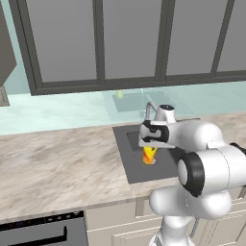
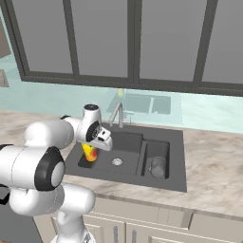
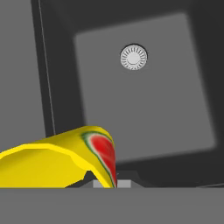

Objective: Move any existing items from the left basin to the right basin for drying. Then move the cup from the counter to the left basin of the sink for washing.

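Right now I have the yellow cup [image 2: 89,153] pinched in my gripper [image 2: 91,151], whose jaws are closed on its rim, and it hangs above the near-left corner of the left basin [image 2: 124,142]. From the hand camera the cup [image 3: 65,157] fills the lower left, its red patch facing the camera, with the silver drain [image 3: 134,57] farther out on the bare basin floor. The small dark grey cylinder [image 2: 158,166] already sits in the narrower right basin [image 2: 156,151], so I judge the first half of the job done and only the cup's placement left.

To finish well, I would lower the cup straight down, keeping it off the basin wall beside it, and let go only once its base rests on the floor, since a tilted tumbler released early would likely roll. Nudging it toward the drain first would give more clearance from the wall.

My arm [image 1: 202,158] reaches forward from the base over the marble counter [image 1: 53,163], elbow bent, wrist turned down so the hand points into the sink [image 2: 175,137], just in front of the curved faucet [image 2: 116,114].
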Robot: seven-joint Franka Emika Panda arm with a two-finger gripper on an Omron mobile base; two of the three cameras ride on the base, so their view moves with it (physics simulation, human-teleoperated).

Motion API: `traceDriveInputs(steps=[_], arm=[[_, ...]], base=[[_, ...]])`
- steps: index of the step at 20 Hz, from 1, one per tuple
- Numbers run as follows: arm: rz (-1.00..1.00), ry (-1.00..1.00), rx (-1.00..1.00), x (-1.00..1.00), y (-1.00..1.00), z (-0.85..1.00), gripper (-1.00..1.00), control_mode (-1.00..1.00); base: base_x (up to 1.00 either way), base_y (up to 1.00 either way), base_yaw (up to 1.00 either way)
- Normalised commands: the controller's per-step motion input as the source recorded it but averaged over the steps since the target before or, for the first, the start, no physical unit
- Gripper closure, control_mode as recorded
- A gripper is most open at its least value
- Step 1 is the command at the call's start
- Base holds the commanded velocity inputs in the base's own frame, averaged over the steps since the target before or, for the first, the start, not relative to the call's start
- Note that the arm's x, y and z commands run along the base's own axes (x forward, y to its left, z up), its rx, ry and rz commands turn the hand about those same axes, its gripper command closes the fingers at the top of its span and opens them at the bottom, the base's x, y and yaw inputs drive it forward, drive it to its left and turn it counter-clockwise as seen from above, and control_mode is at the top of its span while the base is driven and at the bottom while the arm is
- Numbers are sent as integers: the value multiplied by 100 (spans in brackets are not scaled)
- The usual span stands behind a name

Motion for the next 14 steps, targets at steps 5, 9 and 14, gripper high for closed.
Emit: traceDriveInputs(steps=[5, 9, 14], arm=[[0, 0, 0, 17, -18, -28, 100, -100], [0, 0, 0, 12, -13, -19, 100, -100], [0, 0, 0, 6, -8, -21, 100, -100]], base=[[0, 0, 0], [0, 0, 0], [0, 0, 0]])
